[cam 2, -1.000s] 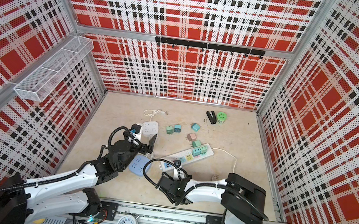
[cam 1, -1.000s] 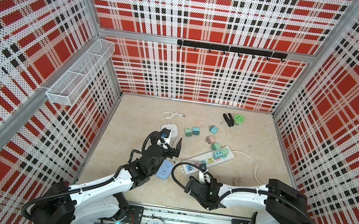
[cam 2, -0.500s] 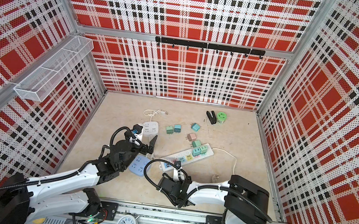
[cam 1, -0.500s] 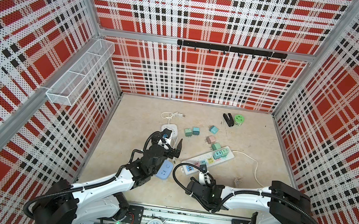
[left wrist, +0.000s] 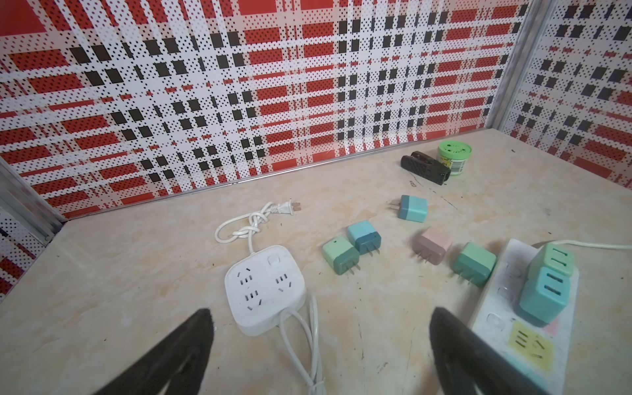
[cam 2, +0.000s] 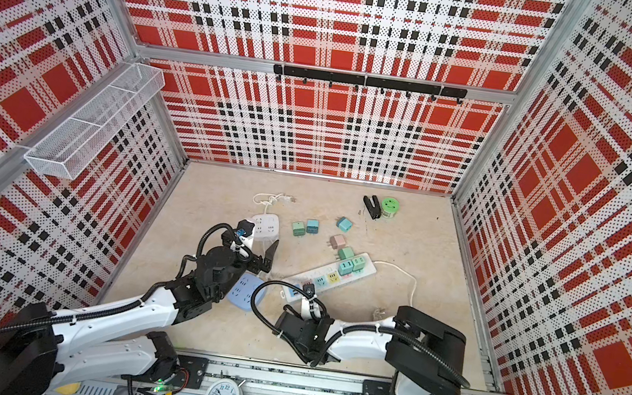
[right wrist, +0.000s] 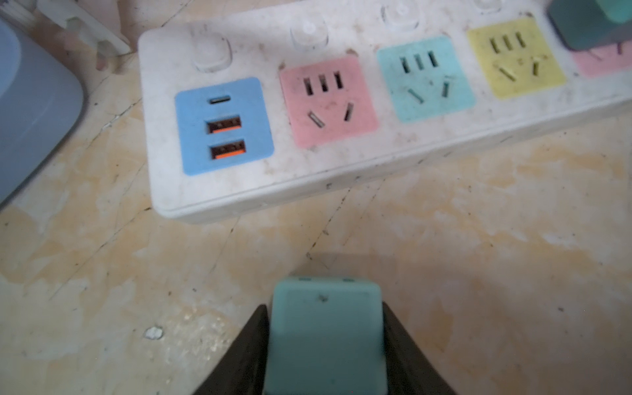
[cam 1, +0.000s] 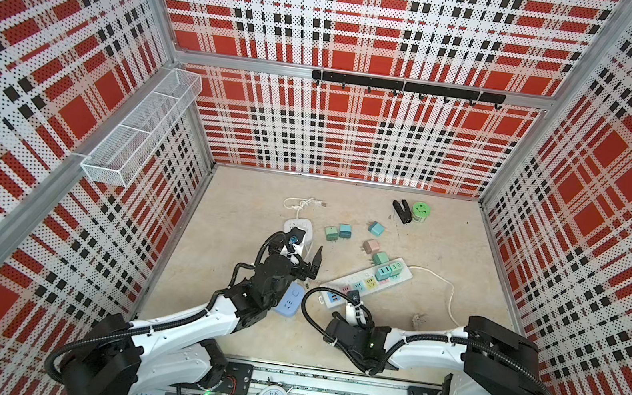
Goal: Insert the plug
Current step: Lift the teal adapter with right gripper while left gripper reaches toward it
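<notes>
Your right gripper (right wrist: 325, 307) was clamped on a teal-green plug adapter (right wrist: 326, 338), with a black finger (right wrist: 249, 345) pressed flat to each side. The adapter sat over bare table (right wrist: 478, 256), just short of the near long side of the white power strip (right wrist: 239, 191) and not touching it. It was roughly in line with the pink socket (right wrist: 328, 102).

The blue USB panel (right wrist: 224, 124) was at the strip's end, with the teal socket (right wrist: 425, 78) and yellow socket (right wrist: 514, 56) further along.

Your left gripper (left wrist: 321, 311) was wide open and held nothing. It was above the table, between the white square socket block (left wrist: 265, 287) and the strip's other end, where two adapters (left wrist: 543, 294) were plugged in.

In both top views the strip (cam 1: 365, 283) (cam 2: 330, 278) lay diagonally mid-table, toward the front edge.
</notes>
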`<state>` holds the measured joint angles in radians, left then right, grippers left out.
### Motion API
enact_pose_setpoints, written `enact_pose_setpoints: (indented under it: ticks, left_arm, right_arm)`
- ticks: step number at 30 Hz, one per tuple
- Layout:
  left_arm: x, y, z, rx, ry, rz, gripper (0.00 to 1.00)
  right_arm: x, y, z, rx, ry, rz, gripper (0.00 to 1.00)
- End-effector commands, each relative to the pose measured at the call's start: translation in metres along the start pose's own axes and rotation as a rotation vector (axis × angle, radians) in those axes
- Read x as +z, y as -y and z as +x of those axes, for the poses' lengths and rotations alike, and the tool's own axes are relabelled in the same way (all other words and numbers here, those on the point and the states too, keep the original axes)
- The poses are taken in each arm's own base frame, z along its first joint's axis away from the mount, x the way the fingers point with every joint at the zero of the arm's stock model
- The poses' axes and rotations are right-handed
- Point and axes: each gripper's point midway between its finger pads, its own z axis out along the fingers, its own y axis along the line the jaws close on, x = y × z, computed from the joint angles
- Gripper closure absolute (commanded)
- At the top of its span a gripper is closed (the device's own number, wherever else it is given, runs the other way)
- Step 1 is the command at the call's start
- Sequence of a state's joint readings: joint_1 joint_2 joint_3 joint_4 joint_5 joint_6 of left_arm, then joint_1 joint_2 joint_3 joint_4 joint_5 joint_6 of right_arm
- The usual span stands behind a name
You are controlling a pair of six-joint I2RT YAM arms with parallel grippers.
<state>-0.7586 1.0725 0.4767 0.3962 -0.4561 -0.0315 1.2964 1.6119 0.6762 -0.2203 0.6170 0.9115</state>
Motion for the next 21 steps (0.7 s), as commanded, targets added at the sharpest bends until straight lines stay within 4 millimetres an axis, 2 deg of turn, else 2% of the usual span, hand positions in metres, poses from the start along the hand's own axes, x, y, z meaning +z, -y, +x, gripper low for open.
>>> enact_pose_setpoints:
  ticks: [1,5,9,17,19,21]
  left_arm:
    - [0.001,0.008,-0.018,-0.012,0.041,0.044,0.01]
    - [0.003,0.002,-0.019,-0.033,0.041,0.001,0.01]
    - [0.004,0.007,-0.022,-0.035,0.042,0.019,0.01]
    - [-0.002,0.022,-0.031,-0.065,0.065,0.077,0.01]
    - [-0.006,0.032,-0.033,-0.069,0.07,0.133,0.01]
    - [-0.014,0.052,-0.035,-0.044,0.079,0.257,0.01]
  right_arm:
    - [0.004,0.002,0.009,-0.013,-0.024,0.011,0.58]
    - [0.0,0.003,0.004,-0.024,-0.007,0.009,0.67]
    - [-0.013,0.005,-0.012,-0.021,0.057,-0.033,0.74]
    - [-0.056,0.038,-0.056,-0.025,0.273,-0.026,0.85]
    - [-0.069,0.046,-0.067,-0.026,0.337,-0.031,0.86]
    - [-0.081,0.05,-0.077,-0.033,0.402,-0.062,0.86]
